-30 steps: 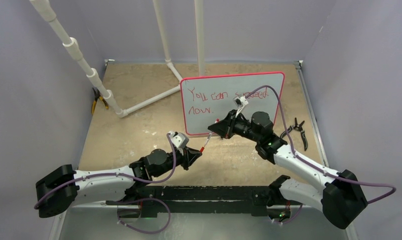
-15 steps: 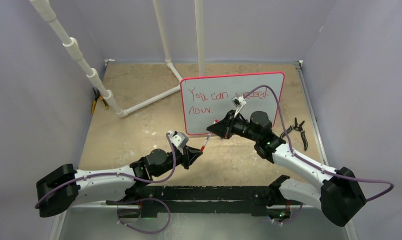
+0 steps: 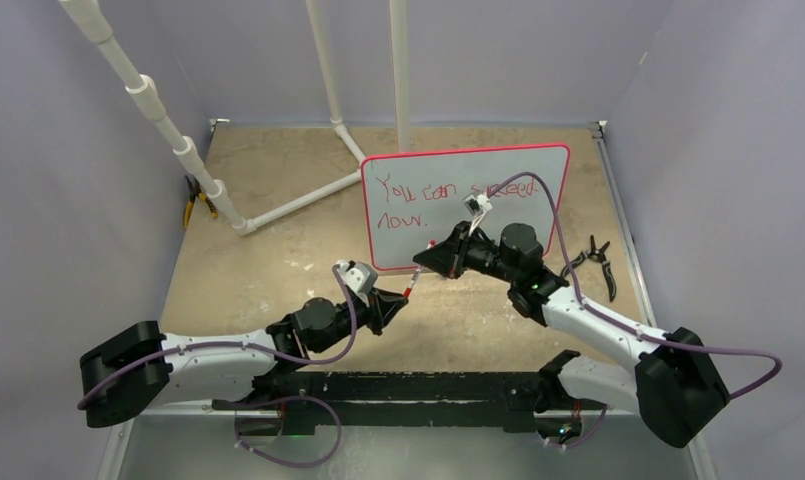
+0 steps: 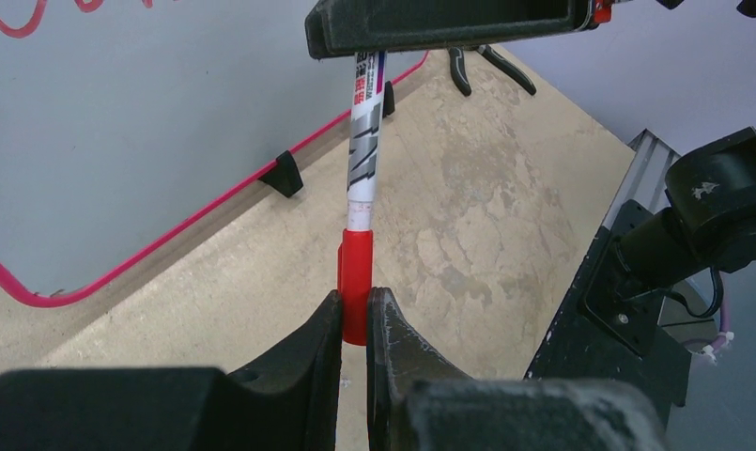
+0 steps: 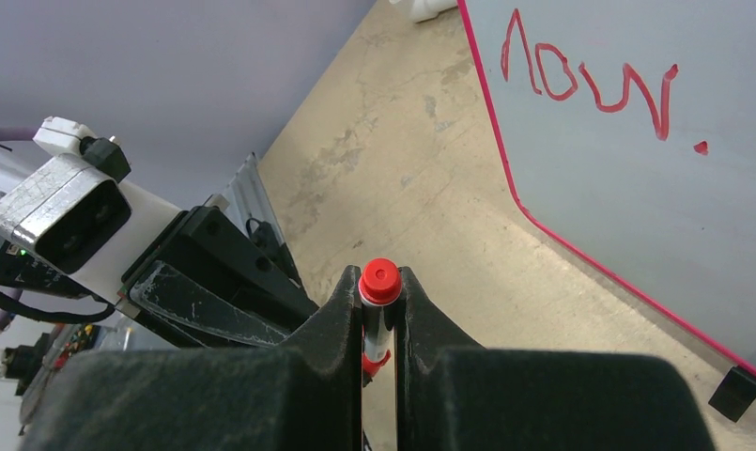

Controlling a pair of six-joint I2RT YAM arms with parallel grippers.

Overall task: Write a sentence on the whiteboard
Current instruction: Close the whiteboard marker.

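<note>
The whiteboard (image 3: 523,215) stands upright at the back middle, white with a thin red-pink frame. The sentence (image 3: 418,190) in red marker reads "You can succeed now." A marker (image 4: 362,160) with a white and grey barrel spans the gap between both grippers in front of the board. My left gripper (image 4: 355,301) is shut on its red cap (image 4: 356,268). My right gripper (image 5: 380,282) is shut on the barrel, whose red tail end (image 5: 380,279) shows between the fingers. The word "now." (image 5: 590,80) shows in the right wrist view.
White PVC pipes (image 3: 278,205) run across the back left of the tan tabletop. Yellow-handled pliers (image 3: 196,205) lie at the left wall. Black pliers (image 3: 600,262) lie right of the board. A small black foot (image 4: 282,174) props the board's lower edge.
The left arm has shifted slightly to the right and forward. The right arm has eased a little. Both grippers stay shut on the marker.
</note>
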